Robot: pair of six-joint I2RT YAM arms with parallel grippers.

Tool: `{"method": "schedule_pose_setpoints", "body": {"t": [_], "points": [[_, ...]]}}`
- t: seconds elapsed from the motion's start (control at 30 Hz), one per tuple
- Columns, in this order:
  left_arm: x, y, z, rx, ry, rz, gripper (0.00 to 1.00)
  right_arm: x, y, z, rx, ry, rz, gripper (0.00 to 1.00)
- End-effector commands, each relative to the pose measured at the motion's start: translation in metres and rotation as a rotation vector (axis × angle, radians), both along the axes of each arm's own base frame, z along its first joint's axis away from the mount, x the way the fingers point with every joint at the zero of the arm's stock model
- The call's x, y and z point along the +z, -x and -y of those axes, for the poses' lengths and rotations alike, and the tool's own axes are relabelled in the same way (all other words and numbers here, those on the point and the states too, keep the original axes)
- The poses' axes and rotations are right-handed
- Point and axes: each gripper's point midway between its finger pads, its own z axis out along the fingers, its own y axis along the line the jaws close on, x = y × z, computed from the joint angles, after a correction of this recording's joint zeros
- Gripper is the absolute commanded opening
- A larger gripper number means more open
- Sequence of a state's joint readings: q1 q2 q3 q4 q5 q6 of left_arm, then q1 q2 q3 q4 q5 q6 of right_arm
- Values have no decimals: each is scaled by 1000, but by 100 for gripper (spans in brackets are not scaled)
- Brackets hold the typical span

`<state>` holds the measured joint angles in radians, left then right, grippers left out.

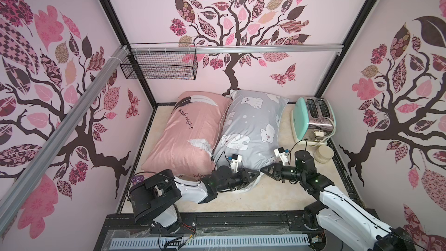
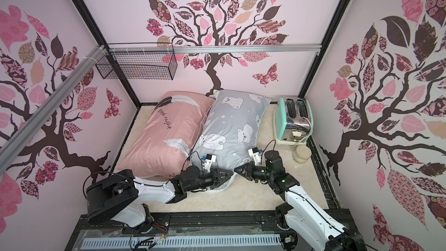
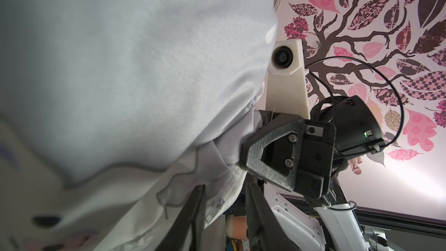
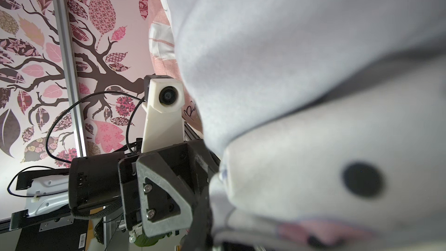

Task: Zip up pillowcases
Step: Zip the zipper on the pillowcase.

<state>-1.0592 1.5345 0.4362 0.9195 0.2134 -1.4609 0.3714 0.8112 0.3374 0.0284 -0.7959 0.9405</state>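
You have: mint toaster [image 1: 311, 117] back right | round beige jar [image 1: 324, 155] just beside it | black wire basket [image 1: 159, 66] on rail [image 1: 265, 49]

Table [image 1: 253, 196] front free; pink pillowcase [image 1: 185, 138], grey pillowcase [image 1: 251, 119] fill ctr; toaster [image 1: 313, 117], jar [image 1: 324, 153] crowd rt.

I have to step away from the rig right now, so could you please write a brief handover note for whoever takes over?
Left end effector: jaws apart, straddling the near-edge fabric of the grey pillowcase.
Right end effector: shut, apparently pinching that same edge, facing the left one.
Pink pillowcase: lies beside the grey one, touching it; neither end effector on it.
Done: nothing confirmed; the pink zip cannot be made out.
To do: grey opening seems to gape, white inner fabric showing; zip it, then check pink.
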Motion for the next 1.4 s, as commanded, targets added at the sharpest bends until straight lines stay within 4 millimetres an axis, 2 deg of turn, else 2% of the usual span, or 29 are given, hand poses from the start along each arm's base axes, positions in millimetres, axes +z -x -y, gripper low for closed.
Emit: {"method": "schedule_pose_setpoints", "body": {"t": [0.0, 0.23, 0.7, 0.83, 0.97, 1.17, 1.37], "points": [[-1, 0, 2, -1, -5, 11, 29, 16, -5, -1, 2, -6, 53, 0], [-4, -1, 2, 3, -17, 7, 25, 17, -4, -1, 10, -8, 60, 0], [-8, -2, 3, 7, -32, 3, 6, 20, -4, -1, 14, -8, 74, 0], [-11, -3, 2, 10, -45, 0, 0, 24, -3, 0, 16, -5, 90, 0], [-19, -3, -1, 16, -91, -1, 0, 35, -3, 2, 6, -2, 123, 0], [-40, -8, -23, 69, -245, 24, 0, 48, -7, 16, -51, 98, 196, 0], [-59, -10, -67, 128, -453, 57, 0, 68, -20, 42, -148, 199, 262, 0]]}}
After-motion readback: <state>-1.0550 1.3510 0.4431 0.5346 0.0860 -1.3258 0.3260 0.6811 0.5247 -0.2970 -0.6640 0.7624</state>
